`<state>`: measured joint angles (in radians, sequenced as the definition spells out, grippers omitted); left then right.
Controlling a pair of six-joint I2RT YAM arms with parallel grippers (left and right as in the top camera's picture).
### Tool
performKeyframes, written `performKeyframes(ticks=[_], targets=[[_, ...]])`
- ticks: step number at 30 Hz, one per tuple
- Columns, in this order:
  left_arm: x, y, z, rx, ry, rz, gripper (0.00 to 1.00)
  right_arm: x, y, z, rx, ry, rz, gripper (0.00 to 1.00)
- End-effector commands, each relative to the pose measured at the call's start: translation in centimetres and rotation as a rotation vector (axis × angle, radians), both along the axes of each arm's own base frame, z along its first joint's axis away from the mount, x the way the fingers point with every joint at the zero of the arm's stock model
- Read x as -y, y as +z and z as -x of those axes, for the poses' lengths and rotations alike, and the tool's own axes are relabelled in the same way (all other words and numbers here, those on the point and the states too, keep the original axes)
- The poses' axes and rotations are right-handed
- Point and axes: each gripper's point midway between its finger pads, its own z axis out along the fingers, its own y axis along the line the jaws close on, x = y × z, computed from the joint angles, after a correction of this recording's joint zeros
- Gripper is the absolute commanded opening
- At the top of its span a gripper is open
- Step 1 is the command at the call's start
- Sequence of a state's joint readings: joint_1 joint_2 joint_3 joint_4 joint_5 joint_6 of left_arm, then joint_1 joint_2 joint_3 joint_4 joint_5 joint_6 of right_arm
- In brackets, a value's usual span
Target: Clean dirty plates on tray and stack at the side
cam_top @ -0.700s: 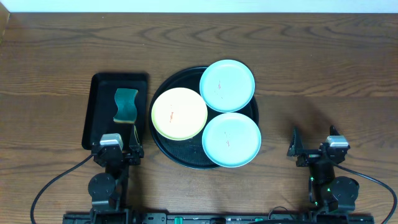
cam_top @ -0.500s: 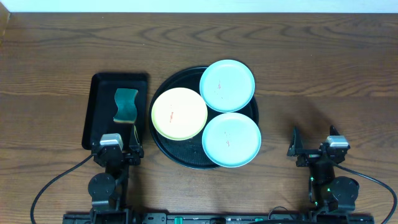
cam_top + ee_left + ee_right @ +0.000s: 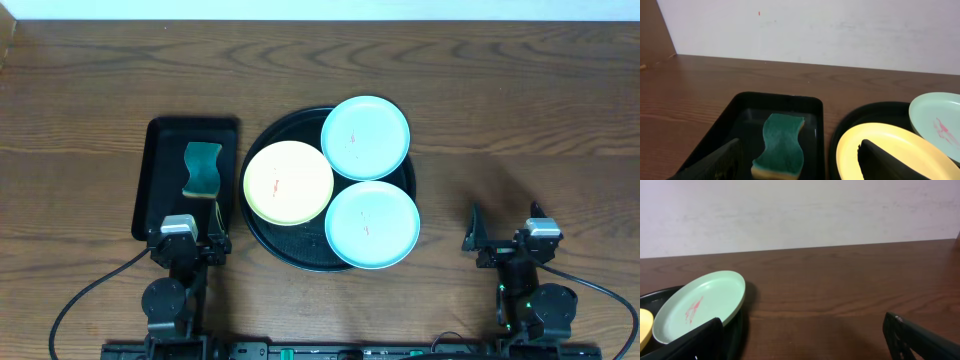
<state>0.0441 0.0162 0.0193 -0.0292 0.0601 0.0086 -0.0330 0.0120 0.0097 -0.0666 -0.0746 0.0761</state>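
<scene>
The round black tray (image 3: 268, 236) sits mid-table and holds three plates. The pale yellow plate (image 3: 288, 182) is at its left, one light blue plate (image 3: 365, 137) overlaps the far rim, another light blue plate (image 3: 372, 225) is at the near right. All carry small reddish smudges. My left gripper (image 3: 188, 240) is open and empty near the front edge, just below the rectangular tray. My right gripper (image 3: 500, 238) is open and empty, right of the round tray. The left wrist view shows the yellow plate (image 3: 885, 147); the right wrist view shows a blue plate (image 3: 697, 305).
A smaller rectangular black tray (image 3: 160, 150) left of the round tray holds a green sponge with a yellow underside (image 3: 201, 169), also in the left wrist view (image 3: 781, 145). Bare wooden table (image 3: 520, 130) lies to the right. A white wall (image 3: 800, 210) backs the table.
</scene>
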Motion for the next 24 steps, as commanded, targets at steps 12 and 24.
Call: performKeyframes(ticks=[12,24], targets=[[-0.1,-1.7,0.1,-0.054,0.003,-0.016,0.74,0.1,0.3,0.0,0.017,-0.011,-0.011,0.99],[-0.1,-0.8,0.0,-0.028,0.004,-0.013,0.74,0.2,1.6,-0.1,0.07,-0.018,-0.009,0.99]])
